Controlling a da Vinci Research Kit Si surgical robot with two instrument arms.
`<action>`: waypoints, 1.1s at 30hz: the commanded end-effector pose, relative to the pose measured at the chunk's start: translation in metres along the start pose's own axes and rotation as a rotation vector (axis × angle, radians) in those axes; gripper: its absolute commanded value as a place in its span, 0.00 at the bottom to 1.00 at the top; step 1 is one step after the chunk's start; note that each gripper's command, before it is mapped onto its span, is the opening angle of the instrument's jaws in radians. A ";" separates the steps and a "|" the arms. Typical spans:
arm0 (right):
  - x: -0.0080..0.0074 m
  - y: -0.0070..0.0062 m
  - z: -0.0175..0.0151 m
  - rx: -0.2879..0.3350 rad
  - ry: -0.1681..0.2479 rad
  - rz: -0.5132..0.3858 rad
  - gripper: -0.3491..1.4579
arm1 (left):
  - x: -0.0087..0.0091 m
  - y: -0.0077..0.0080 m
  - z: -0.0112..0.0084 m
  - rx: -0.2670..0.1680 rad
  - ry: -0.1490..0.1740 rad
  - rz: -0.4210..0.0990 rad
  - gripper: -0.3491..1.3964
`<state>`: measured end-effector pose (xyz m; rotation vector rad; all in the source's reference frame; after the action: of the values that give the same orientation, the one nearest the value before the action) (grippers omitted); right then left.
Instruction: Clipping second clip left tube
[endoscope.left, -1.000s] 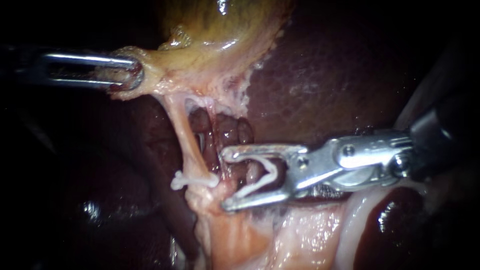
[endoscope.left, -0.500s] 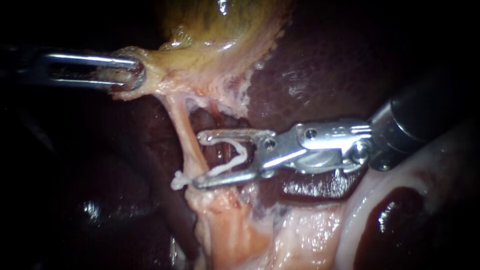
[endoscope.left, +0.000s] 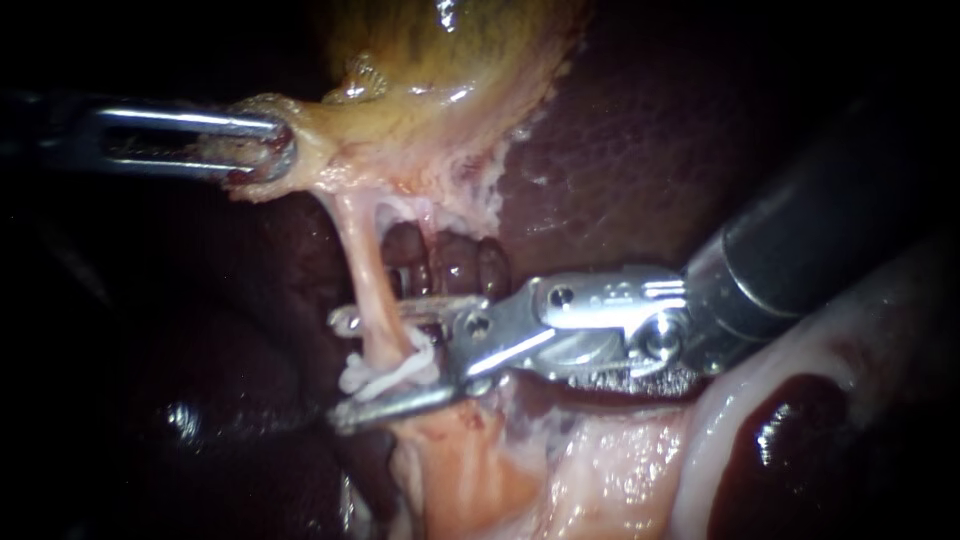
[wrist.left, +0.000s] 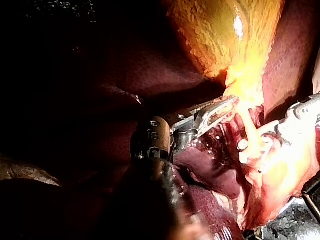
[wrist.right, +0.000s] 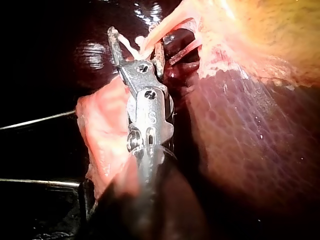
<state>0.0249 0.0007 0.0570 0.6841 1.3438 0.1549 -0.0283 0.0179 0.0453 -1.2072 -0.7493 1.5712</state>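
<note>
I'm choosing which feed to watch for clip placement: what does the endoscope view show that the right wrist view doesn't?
Only the endoscope: the left instrument gripping the gallbladder by its pale edge. Only the right wrist: two thin bright strands beside the pale tissue. Both: the right instrument astride the left tube, with liver behind.

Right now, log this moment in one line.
left instrument: shut on gallbladder | right instrument: open, straddling left tube | clip: on tube between jaws
</note>
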 end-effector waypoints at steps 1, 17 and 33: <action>0.0002 -0.0003 -0.0003 0.005 0.003 -0.002 0.46 | 0.0000 0.0000 0.0000 -0.002 -0.001 0.001 0.00; 0.0002 -0.0010 -0.0008 0.018 0.002 0.007 0.32 | 0.0000 -0.0002 0.0000 -0.002 -0.001 0.001 0.00; 0.0001 -0.0010 -0.0010 0.046 0.002 0.025 0.00 | 0.0000 -0.0002 0.0000 -0.002 -0.001 0.001 0.00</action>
<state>0.0237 0.0003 0.0563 0.7411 1.3423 0.1515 -0.0283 0.0180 0.0456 -1.2087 -0.7513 1.5725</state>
